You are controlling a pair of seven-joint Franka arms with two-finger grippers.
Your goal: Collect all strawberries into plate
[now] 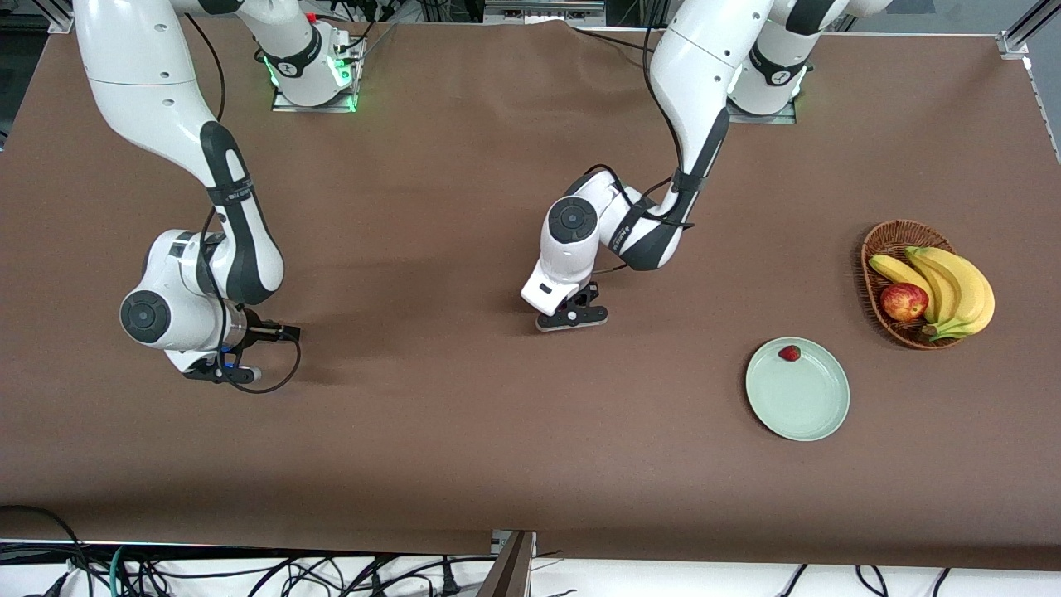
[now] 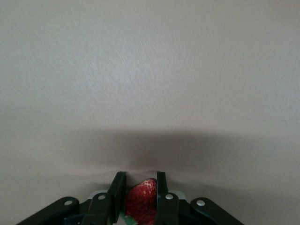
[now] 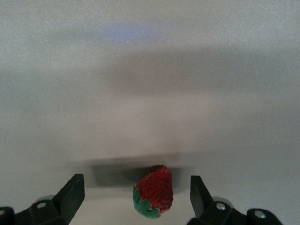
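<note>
One strawberry (image 1: 789, 353) lies on the plate (image 1: 816, 414); the left gripper (image 2: 140, 199), clenched on a second berry (image 2: 142, 200), should lift straight, while the right gripper (image 3: 137, 194), fingers spread around a third berry (image 3: 154, 192), waits.

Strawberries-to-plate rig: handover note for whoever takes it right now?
Left gripper: shut on a strawberry, low at the middle of the table.
Right gripper: open, fingers either side of a second strawberry lying on the table toward the right arm's end; not gripped yet.
Plate: toward the left arm's end, nearer the front camera than the wicker basket of bananas and an apple. One strawberry already lies on it near the rim.
Done: one berry plated.
Left: carry the left gripper's berry to the plate and release; close the right gripper on its berry and deliver it.
</note>
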